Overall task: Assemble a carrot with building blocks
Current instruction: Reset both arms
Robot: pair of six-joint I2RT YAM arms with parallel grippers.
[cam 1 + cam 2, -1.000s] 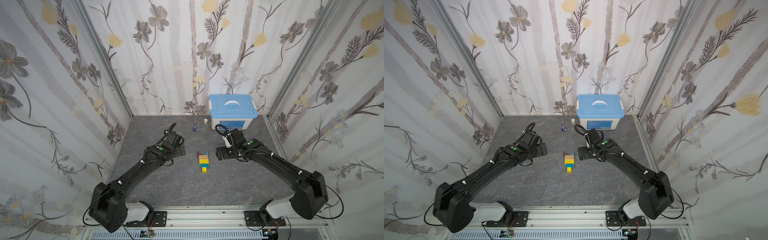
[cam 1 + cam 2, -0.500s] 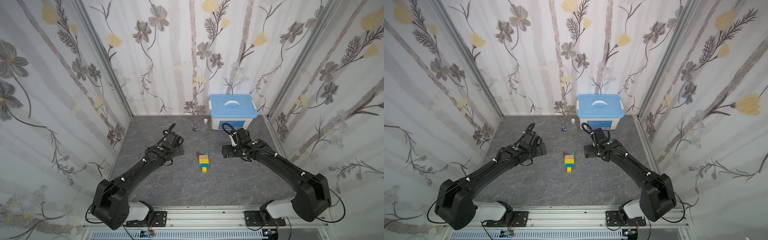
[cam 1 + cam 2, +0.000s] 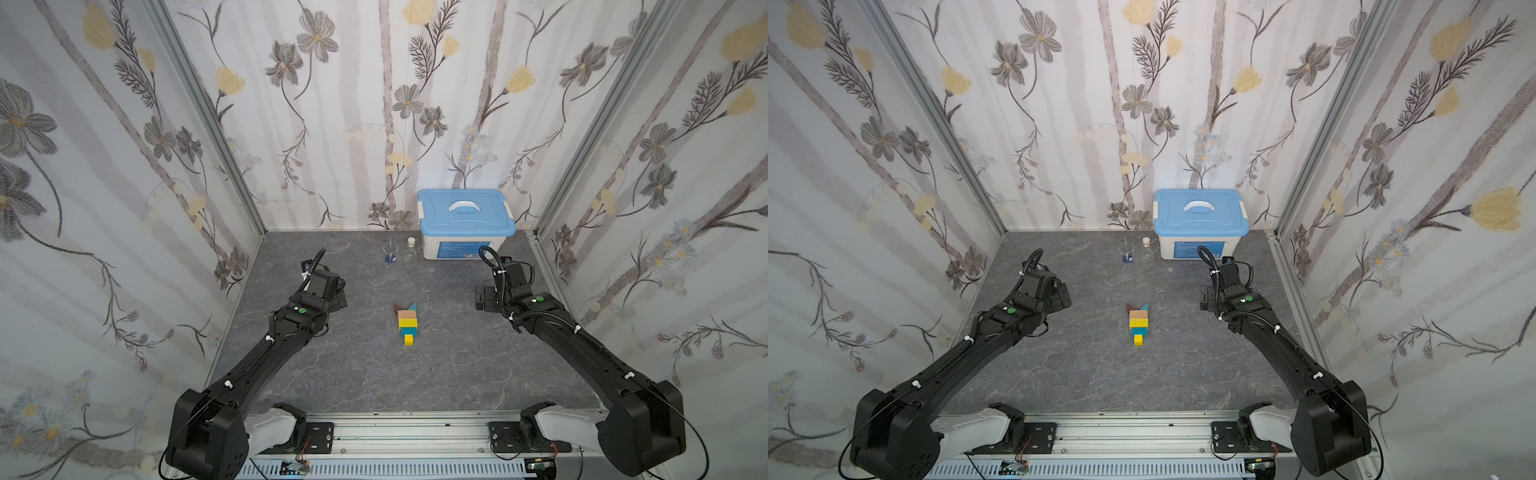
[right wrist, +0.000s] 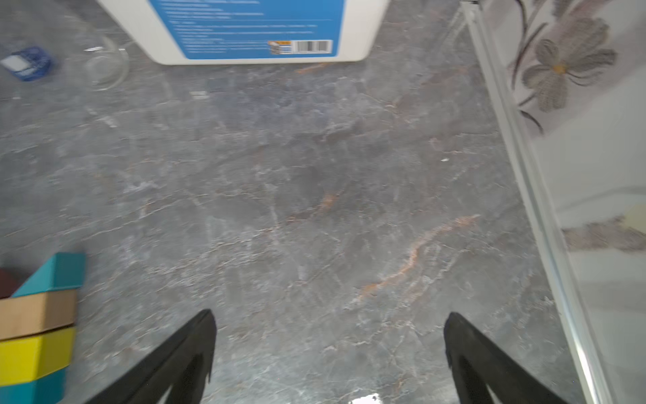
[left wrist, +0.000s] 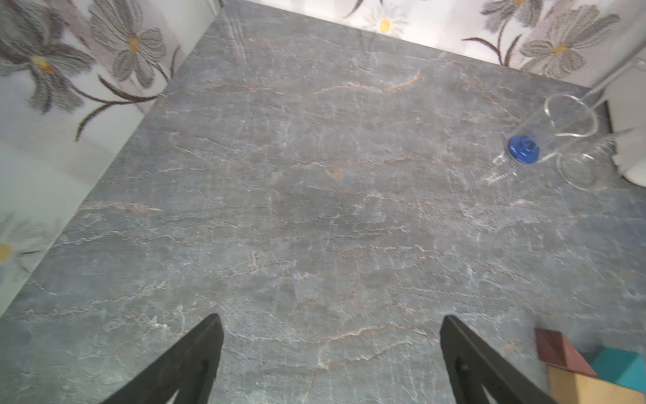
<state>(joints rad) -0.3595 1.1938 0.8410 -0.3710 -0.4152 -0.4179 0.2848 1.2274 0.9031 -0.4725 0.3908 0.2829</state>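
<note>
Six building blocks [image 3: 1138,323] lay touching in a row as the carrot [image 3: 407,324] at the middle of the grey table [image 3: 365,374]: the maroon triangle [image 3: 397,308] and teal triangle [image 3: 412,306] toward the blue-lidded box [image 3: 466,210], then the tan bar [image 3: 407,314], yellow bar [image 3: 407,322], teal bar [image 3: 408,331] and yellow cube [image 3: 409,339] nearest the arm bases. The left gripper [image 5: 330,320] and right gripper [image 4: 330,314] hung well apart on either side of it, each with fingers spread wide, holding nothing.
</note>
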